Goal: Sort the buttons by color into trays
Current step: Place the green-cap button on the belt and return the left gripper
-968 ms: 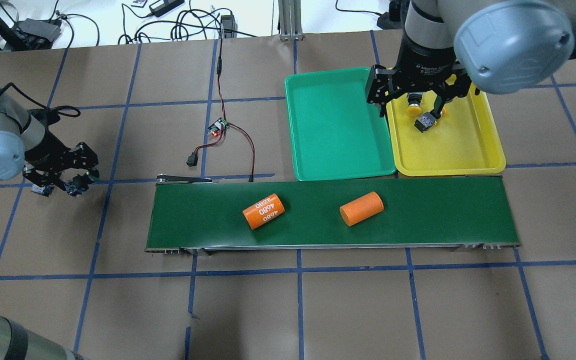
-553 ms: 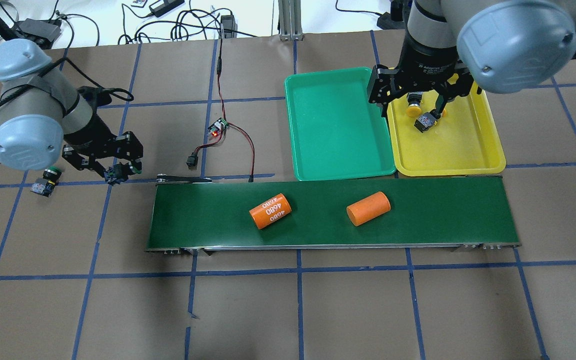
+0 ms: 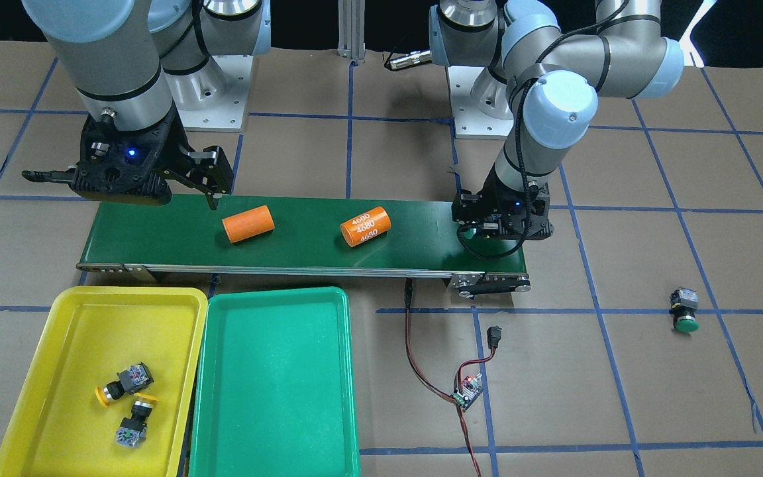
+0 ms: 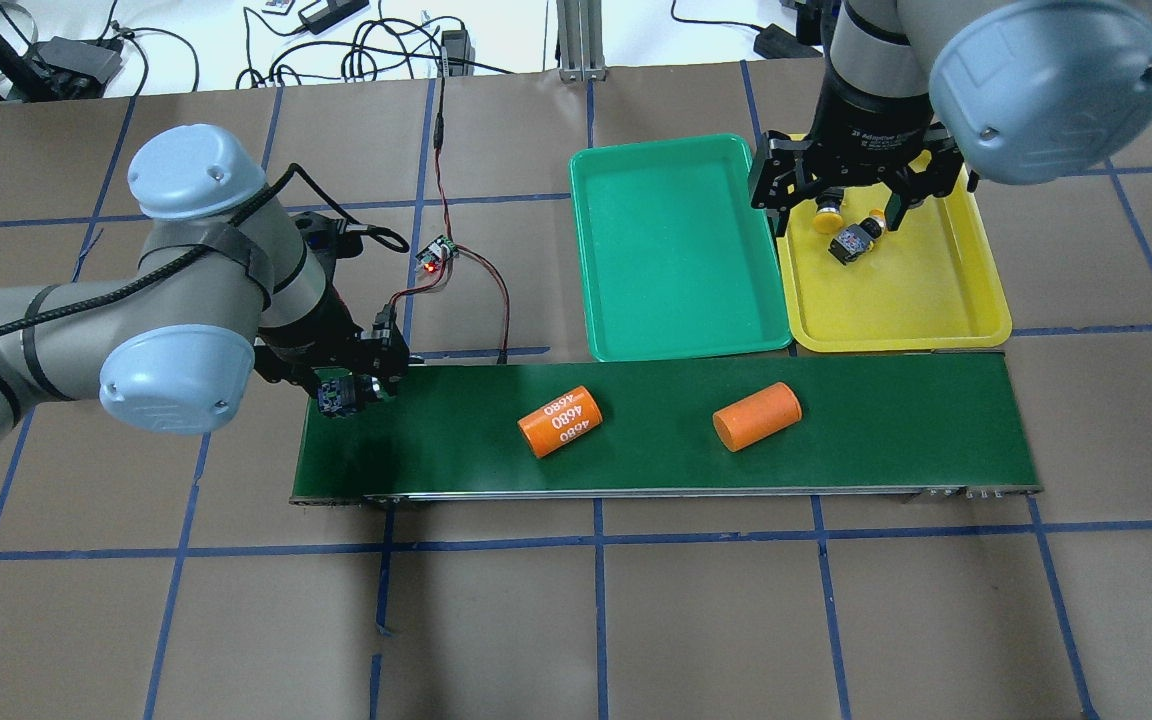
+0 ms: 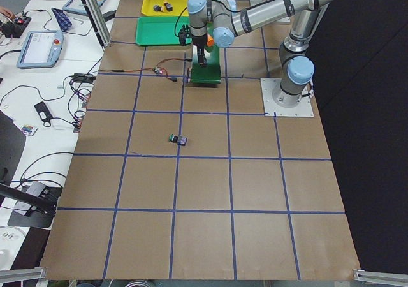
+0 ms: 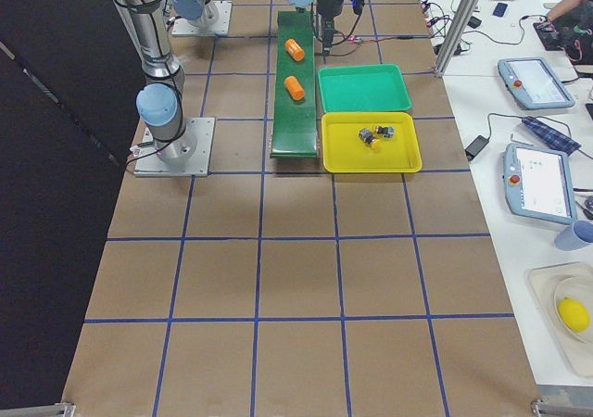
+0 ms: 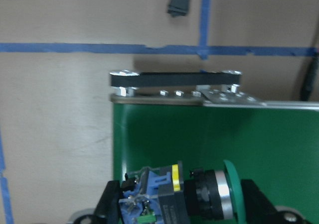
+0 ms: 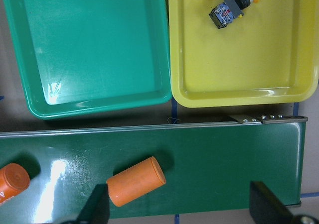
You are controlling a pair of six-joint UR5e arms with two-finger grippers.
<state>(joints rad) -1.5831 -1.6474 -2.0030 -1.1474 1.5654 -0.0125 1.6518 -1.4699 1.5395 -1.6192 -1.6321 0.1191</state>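
The left gripper (image 4: 346, 387) is clamped on a green-capped push-button with a black-and-grey switch body (image 7: 189, 199). A second ago it was low over the brown paper-covered tabletop (image 3: 620, 397), well out past the belt; now it hangs over the 9 o'clock end of the long dark-green conveyor belt (image 4: 656, 460) in the overhead view. The pick looks done and the carry begun. The shallow green plastic tray (image 4: 676, 250), still empty, lies towards 2 o'clock. The second green-capped button (image 3: 684, 311) stays on the tabletop, at 4 o'clock of the gripper in the front-facing view. The right gripper (image 4: 841, 205) hangs spread and empty; two yellow-capped buttons (image 3: 131, 377) sit in the bright yellow plastic tray (image 4: 916, 290).
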